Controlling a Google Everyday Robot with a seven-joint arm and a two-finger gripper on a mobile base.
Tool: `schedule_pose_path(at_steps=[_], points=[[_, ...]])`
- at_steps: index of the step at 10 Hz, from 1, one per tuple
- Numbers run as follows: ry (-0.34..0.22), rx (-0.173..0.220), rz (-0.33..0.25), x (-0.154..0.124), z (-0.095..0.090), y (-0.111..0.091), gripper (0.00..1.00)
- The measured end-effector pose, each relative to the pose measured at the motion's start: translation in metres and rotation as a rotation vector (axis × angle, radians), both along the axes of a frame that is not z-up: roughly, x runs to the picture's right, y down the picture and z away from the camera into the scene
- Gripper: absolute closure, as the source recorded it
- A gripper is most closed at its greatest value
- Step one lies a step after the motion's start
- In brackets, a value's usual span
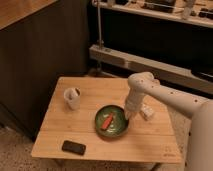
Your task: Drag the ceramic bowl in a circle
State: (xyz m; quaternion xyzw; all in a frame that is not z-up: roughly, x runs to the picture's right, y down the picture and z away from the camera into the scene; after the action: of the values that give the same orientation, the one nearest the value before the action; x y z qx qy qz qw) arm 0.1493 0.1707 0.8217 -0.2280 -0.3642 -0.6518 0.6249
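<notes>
Camera view from above and in front of a wooden desk [150,145]. The robot's white arm [165,97] reaches in over the right edge and bends down toward the middle of the top. The ceramic bowl [119,126] sits upright about midway between the left and right edges, somewhat nearer the front edge than the back. The gripper [131,116] meets the bowl at its right rim; whether it clamps the rim or only bears on it cannot be told here.

A white mug [72,98] stands toward the left edge, near the bowl but apart from it. A dark phone [73,147] lies flat by the front left corner. A small pale box [146,111] lies just beside the gripper on the side of the right edge. A red object [106,121] (too small to identify) rests inside the bowl.

Judged from this layout, the drag appears to be under way. A good circle would keep the base flat on the wood and the downward load steady, so the rim does not tip. The loop should stay tight, because the mug, phone and box bound it on three sides. The box, being closest, is the likeliest thing to be struck.
</notes>
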Motion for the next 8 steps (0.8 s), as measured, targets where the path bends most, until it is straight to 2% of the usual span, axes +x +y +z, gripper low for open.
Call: schedule_pose_path(at_steps=[2,4,5,7,8], points=[[-0.009,0.002,-0.007,0.001,-0.007,0.009,0.85],[-0.032,0.002,-0.046,-0.007,-0.015,0.017,0.85],[-0.038,0.003,-0.061,-0.016,-0.018,0.019,0.85],[-0.059,0.017,-0.088,-0.059,-0.015,0.014,0.85],[-0.067,0.013,-0.100,-0.064,-0.014,0.014,0.85]])
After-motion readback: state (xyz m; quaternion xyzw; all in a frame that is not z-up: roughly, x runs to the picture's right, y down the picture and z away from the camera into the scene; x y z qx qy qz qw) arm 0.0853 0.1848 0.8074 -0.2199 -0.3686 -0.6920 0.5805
